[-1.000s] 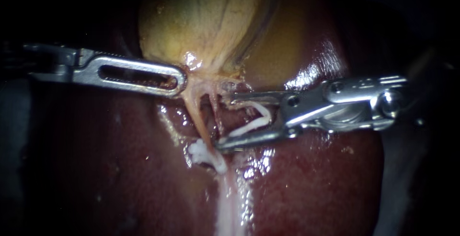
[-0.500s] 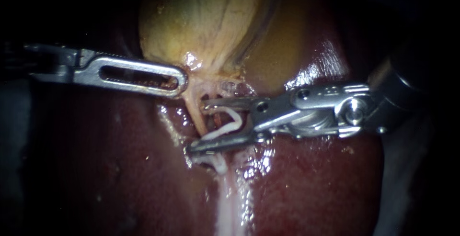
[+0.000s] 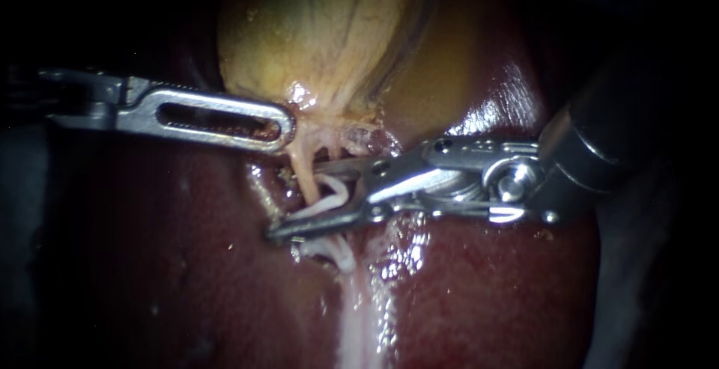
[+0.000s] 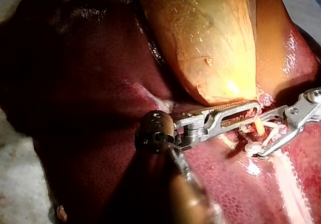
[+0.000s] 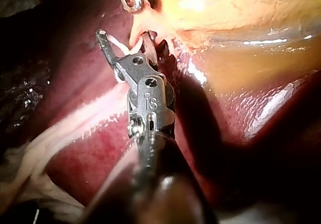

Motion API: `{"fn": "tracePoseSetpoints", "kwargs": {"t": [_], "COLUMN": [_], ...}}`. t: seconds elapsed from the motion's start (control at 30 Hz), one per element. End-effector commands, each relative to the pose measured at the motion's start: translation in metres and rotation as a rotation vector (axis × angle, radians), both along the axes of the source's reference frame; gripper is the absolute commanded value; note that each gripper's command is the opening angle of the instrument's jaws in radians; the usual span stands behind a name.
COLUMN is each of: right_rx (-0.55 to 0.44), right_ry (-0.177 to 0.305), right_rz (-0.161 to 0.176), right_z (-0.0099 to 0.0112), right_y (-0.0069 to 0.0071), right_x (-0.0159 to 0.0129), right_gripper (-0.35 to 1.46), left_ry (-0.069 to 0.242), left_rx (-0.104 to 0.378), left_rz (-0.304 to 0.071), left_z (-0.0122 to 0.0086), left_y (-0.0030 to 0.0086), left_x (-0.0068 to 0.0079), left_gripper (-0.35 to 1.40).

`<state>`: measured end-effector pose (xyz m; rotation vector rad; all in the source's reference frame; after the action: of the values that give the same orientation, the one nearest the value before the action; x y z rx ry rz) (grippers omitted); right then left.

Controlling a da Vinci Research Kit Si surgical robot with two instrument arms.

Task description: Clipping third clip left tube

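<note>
Endoscope view: the left tube (image 3: 302,171) is a pale tan, glistening strand. It runs from the neck of the yellow gallbladder (image 3: 322,32) down over the dark red liver (image 3: 187,264) and looks taut and thin. Near its lower end a lumpy white cluster of placed clips (image 3: 338,255) sits on it. Below them a whitish band of tissue carries on down the liver.

The right instrument (image 3: 293,199) comes in from the right with its jaws spread wide. It holds an open clip (image 3: 333,193) between them, one white leg lying along each jaw. The jaws straddle the left tube just above the placed clips. The upper jaw's tip lies beside the tube, and the lower jaw crosses the tube and reaches past it. The tube sits at the open clip's mouth, and the clip has not been closed on it.

The left instrument (image 3: 283,128) comes in from the left. Its slotted jaws lie together and pinch the tissue at the gallbladder's neck, where the tube begins.

From the right wrist camera, the right instrument's jaws stand either side of the pale strand, with one white leg of the clip showing along the jaw on the outer side.
</note>
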<state>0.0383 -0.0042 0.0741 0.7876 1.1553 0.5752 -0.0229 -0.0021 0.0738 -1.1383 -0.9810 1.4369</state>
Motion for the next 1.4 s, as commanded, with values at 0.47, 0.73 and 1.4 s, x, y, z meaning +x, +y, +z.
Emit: {"fn": "tracePoseSetpoints", "kwargs": {"t": [0.47,0.73,1.4], "right_rx": [0.103,0.139,0.286], "right_ry": [0.075,0.082,0.056], "right_rz": [0.057,0.069,0.090], "right_z": [0.0001,0.0005,0.0017], "right_y": [0.0016,0.0020,0.0026], "right_x": [0.0009,0.0008,-0.0015], "right_gripper": [0.45,0.39,-0.35], "left_ry": [0.002,0.002,0.001], "left_rx": [-0.002,-0.002,-0.001], "left_rz": [-0.002,-0.002,-0.001], "left_z": [0.0003,0.0003,0.0004], "left_y": [-0.0002,-0.0002,0.0000], "left_x": [-0.0003,-0.0004,-0.0002], "left_gripper": [-0.35,-0.35,-0.35]}}
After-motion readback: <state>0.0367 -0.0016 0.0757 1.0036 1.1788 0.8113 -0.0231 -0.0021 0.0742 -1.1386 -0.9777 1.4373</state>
